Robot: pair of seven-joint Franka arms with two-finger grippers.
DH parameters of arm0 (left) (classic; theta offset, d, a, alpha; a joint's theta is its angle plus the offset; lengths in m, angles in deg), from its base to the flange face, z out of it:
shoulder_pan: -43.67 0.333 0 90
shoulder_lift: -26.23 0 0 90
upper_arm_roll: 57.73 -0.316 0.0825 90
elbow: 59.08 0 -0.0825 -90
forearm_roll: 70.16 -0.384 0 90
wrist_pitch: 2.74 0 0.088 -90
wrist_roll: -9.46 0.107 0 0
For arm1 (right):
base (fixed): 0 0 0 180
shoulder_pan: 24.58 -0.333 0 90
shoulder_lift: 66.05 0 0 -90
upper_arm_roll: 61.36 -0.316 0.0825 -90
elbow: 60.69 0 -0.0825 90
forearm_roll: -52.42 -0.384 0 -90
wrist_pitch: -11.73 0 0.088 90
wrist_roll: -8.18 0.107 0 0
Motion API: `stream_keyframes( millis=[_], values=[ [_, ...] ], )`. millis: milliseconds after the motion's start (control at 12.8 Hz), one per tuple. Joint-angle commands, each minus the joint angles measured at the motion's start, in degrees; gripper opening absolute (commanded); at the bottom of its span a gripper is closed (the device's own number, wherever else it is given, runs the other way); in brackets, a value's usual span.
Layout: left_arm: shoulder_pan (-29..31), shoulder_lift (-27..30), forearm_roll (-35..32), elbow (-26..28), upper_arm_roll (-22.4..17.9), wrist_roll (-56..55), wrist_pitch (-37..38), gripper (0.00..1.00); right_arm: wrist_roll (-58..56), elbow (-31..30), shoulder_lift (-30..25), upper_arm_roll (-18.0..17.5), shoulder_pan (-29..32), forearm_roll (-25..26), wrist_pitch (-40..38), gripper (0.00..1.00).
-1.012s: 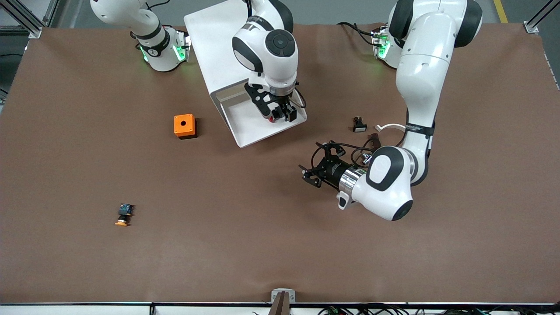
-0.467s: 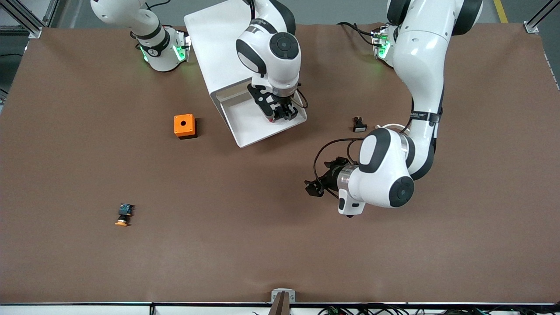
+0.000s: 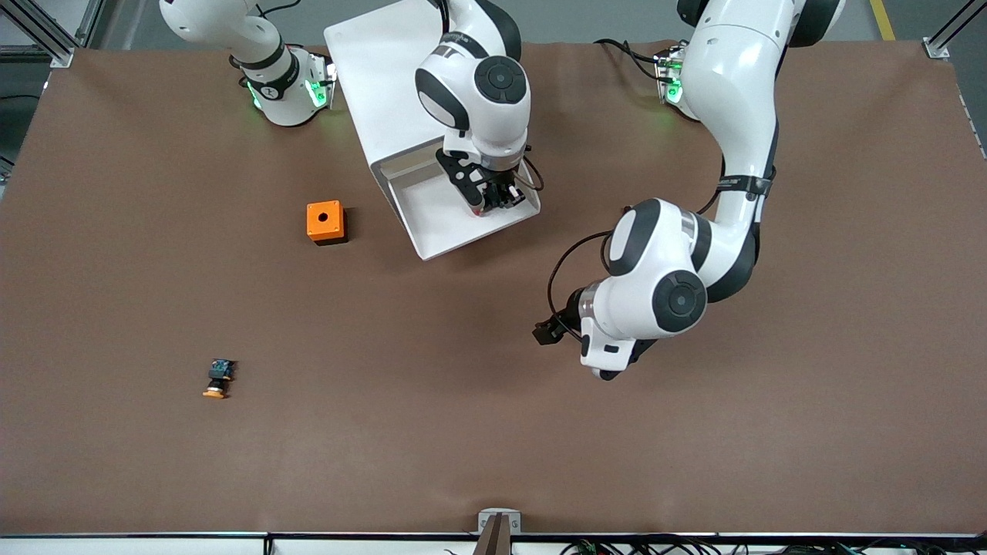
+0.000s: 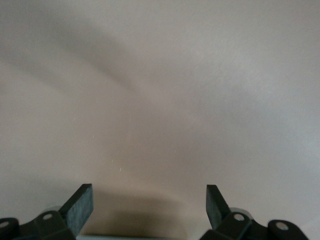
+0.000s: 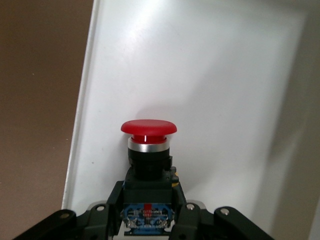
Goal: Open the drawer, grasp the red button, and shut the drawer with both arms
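Drawer [image 3: 451,223], the cabinet's [image 3: 370,69] top tray, stands pulled open so the right gripper [image 3: 493,202] can reach down into it. Its fingers are clamped on the button's [image 5: 148,150] black body, red cap pointing away from the wrist, just above the white drawer floor near one side wall. By my reading, the grab is made and lifting out comes next. Left gripper [image 4: 149,210] hovers over bare table, fingers spread wide and holding nothing, probably waiting to push the drawer shut.
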Motion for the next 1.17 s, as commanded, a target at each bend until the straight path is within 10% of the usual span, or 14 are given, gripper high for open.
stream_keyframes(
  millis=[0, 311, 1089],
  values=[
    [-3.4, 4.6, -6.0, 7.0, -0.5, -0.5, -6.9, 0.99, -7.3, 5.7, -0.3, 0.1, 3.2, -0.8, -7.5, 0.0],
    [-7.1, 4.7, -16.9, 8.0, -0.4, -8.3, -8.6, 1.0, -29.7, 6.7, -2.1, 0.4, 11.5, -0.7, -8.2, 0.0],
    [-9.6, 4.0, -16.6, 8.5, 4.2, -7.9, -7.9, 1.0, -79.7, 5.5, 4.0, 0.4, 35.9, -0.3, 0.1, 0.0]
  ],
)
